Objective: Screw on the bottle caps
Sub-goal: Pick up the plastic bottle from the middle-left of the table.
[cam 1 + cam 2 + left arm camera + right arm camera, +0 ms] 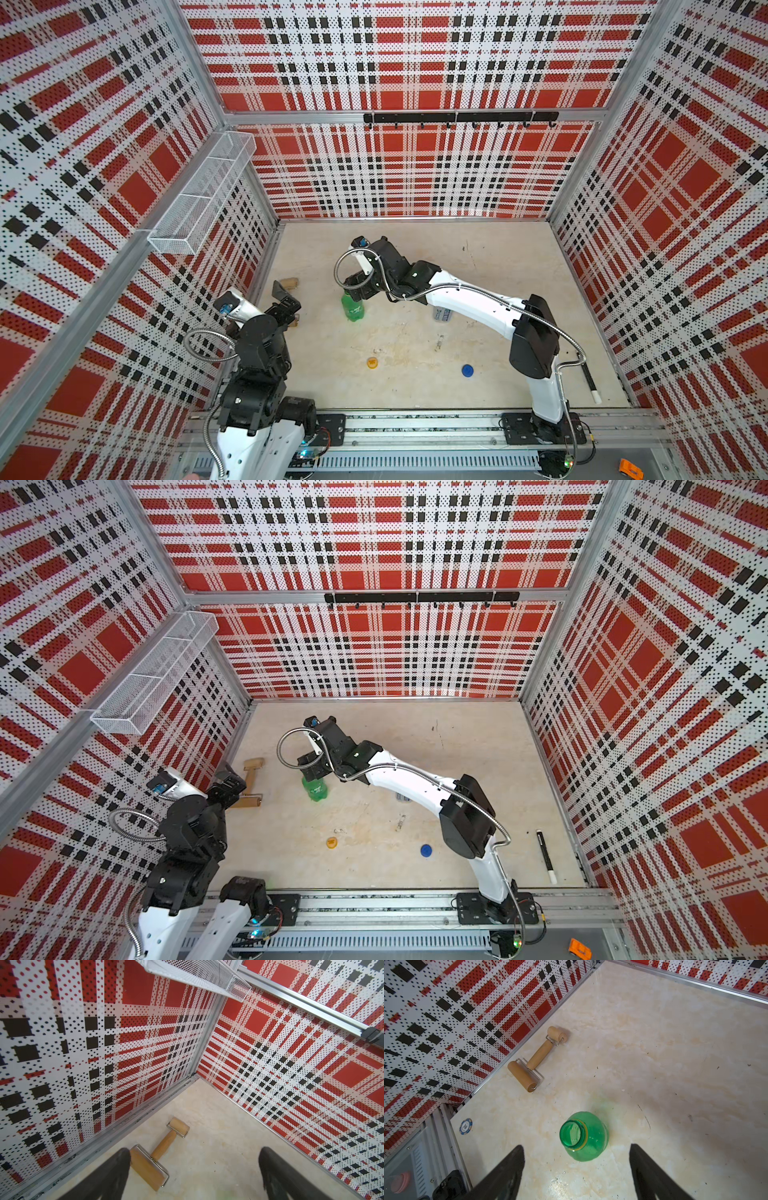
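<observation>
The green bottle [352, 308] stands upright in mid-table, its mouth open and uncapped in the right wrist view [583, 1136]. My right gripper [576, 1146] hovers just above and beside its neck, open, with nothing between the fingers; in a top view this gripper [357, 293] covers the bottle's top. The clear bottle [442, 314] with a dark label is mostly hidden behind the right arm. The yellow-orange cap [372, 363] and the blue cap [467, 370] lie loose near the front. My left gripper [194, 1151] is open and empty by the left wall.
A wooden double roller [164, 1145] lies by the left wall, just past the left fingertips. A blue and white chip marked "10" [465, 1126] sits near the table's edge. A black marker [546, 856] lies at the right. A wire basket [203, 195] hangs on the left wall.
</observation>
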`<action>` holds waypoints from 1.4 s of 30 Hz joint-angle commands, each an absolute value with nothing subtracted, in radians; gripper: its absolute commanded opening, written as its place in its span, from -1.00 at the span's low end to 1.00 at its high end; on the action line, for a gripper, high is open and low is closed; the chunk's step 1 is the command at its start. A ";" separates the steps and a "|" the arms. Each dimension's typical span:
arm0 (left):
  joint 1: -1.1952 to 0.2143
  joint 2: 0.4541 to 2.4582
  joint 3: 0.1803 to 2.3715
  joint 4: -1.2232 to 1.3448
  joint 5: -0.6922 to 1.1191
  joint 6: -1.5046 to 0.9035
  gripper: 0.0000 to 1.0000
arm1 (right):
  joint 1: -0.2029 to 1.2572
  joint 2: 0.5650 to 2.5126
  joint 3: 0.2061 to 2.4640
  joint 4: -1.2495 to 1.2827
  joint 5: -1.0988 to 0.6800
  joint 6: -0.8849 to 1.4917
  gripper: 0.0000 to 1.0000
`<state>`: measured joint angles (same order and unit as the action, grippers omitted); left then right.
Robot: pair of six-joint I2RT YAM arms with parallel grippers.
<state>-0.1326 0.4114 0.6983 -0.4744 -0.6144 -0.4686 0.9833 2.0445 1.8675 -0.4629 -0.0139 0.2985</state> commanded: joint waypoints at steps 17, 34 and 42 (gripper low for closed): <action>-0.144 0.401 0.700 -0.470 -0.602 -0.451 0.99 | 1.034 2.198 2.032 -0.537 0.082 0.208 0.36; -0.149 0.412 0.696 -0.463 -0.587 -0.446 0.98 | 1.035 2.258 2.095 -0.569 0.105 0.201 0.05; -0.152 0.413 0.695 -0.462 -0.589 -0.446 0.99 | 1.035 2.266 2.095 -0.573 0.106 0.203 -0.04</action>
